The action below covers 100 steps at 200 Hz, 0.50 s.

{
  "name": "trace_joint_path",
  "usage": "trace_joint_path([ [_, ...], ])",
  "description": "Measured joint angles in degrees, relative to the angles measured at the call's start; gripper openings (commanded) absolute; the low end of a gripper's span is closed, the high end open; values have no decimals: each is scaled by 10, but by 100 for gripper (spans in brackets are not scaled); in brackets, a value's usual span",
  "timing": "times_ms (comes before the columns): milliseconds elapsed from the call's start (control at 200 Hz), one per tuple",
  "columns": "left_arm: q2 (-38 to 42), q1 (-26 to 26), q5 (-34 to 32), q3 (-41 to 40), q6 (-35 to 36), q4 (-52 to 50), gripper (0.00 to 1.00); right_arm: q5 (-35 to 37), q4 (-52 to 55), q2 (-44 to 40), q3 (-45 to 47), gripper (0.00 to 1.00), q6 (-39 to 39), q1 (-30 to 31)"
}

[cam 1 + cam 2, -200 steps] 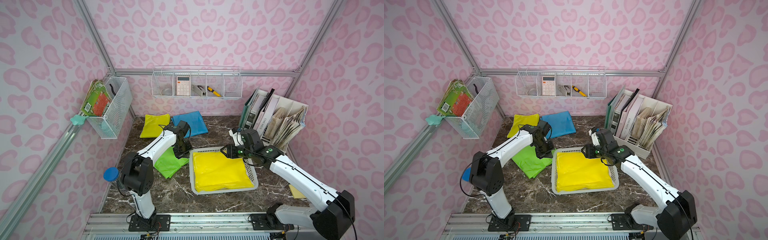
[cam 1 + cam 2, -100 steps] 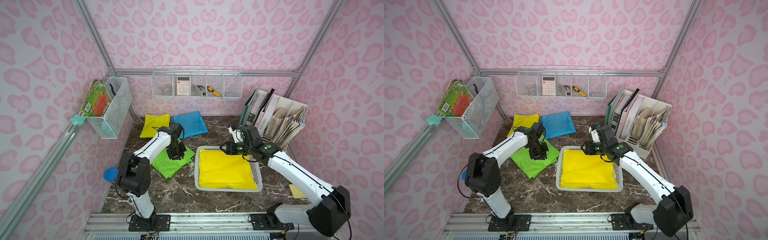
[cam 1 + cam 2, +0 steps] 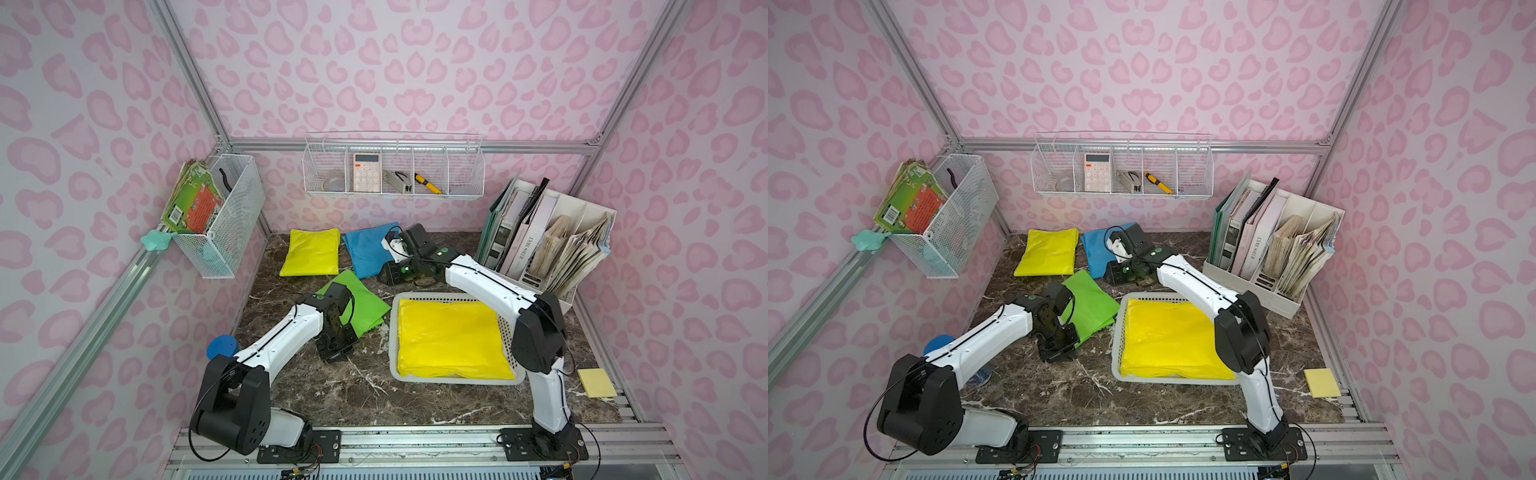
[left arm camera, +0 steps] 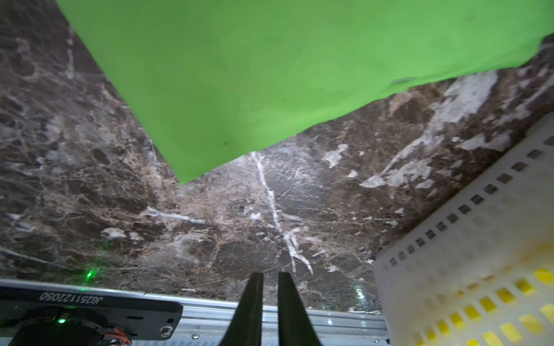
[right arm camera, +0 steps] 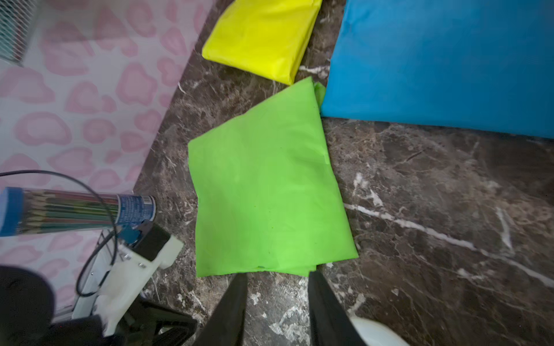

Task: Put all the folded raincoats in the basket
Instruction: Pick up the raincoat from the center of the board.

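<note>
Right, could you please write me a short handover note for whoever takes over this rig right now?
Left hand: almost closed, empty, above bare table beside the basket.
Right hand: open, empty, behind the basket, pointing down toward the green raincoat.
Done: the large yellow raincoat lies folded inside the basket.
Left: probably only parking the arms; the green one, a blue raincoat and a smaller yellow raincoat lie on the table, should they count.
</note>
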State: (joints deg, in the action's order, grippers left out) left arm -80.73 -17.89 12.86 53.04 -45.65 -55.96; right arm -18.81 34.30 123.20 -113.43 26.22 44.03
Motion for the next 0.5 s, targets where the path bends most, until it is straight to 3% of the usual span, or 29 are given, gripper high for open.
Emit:
trace_joint_path([
  [145,-5,5,0,-23,-9,12,15,12,75,140,-156,28,-16,18],
  [275,-12,17,-4,-28,-13,26,15,36,136,217,-249,27,-30,33],
  [500,-27,50,-6,-49,-13,48,15,52,177,253,-259,26,-43,58],
])
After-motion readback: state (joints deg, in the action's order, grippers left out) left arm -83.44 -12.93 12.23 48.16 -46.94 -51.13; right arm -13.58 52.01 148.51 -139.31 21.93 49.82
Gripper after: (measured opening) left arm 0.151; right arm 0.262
